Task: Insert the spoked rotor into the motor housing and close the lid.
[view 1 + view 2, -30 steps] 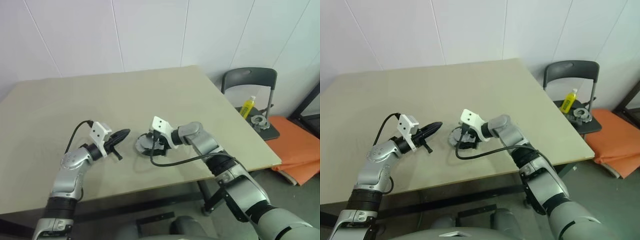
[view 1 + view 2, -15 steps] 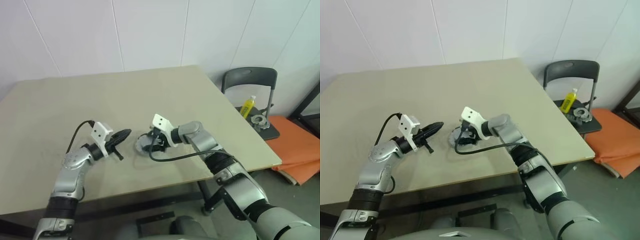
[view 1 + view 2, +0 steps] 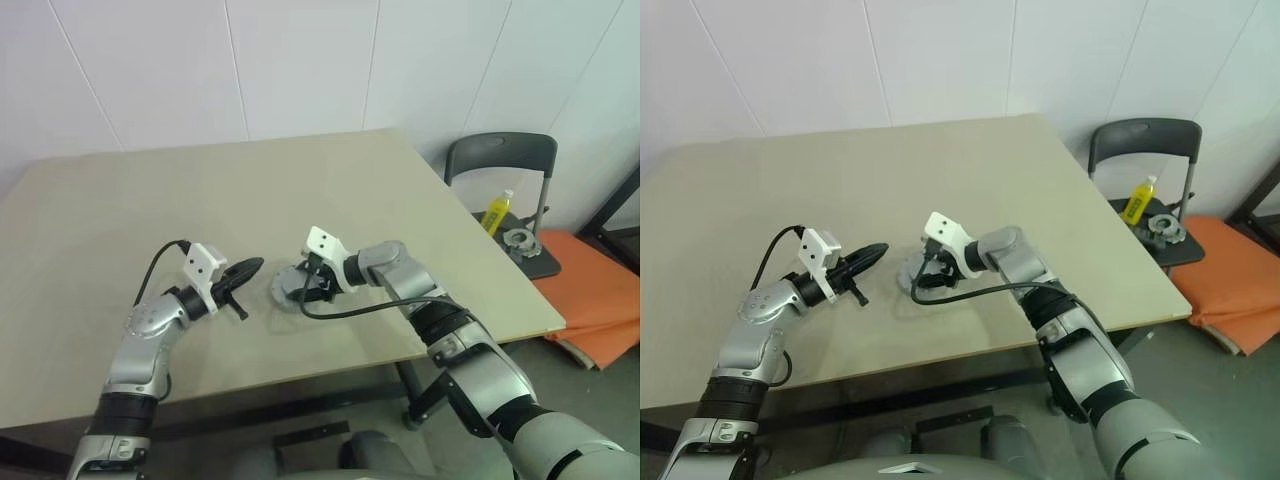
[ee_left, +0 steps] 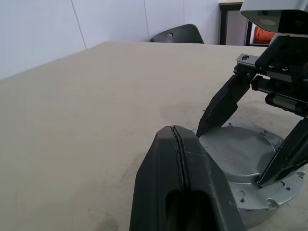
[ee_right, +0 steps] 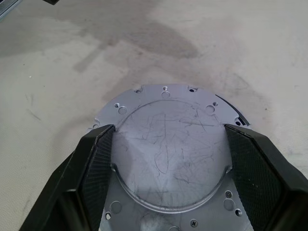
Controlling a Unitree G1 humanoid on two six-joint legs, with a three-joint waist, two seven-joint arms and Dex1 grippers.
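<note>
A round silver-grey metal part (image 5: 168,163) lies flat on the table (image 3: 200,190). It has a raised plain middle and a flange with small holes, and a dark edge shows under one side. I cannot tell whether it is the lid or the motor housing turned over. My right gripper (image 5: 168,130) reaches down over it, with one finger (image 4: 221,103) on each side of the raised middle and the pads against its edge. To the left, my left gripper (image 4: 180,144) is shut and empty, hovering level and pointing at the part (image 3: 285,288). The spoked rotor is out of view.
Past the table's right edge stands a dark chair (image 3: 500,160). A yellow bottle (image 3: 496,212) and a grey metal ring part (image 3: 518,240) rest on its seat. An orange mat (image 3: 595,285) lies on the floor beside it. The table's front edge runs close below both arms.
My right gripper's fingers have drawn in around the silver part's raised middle. The left arm has kept still.
</note>
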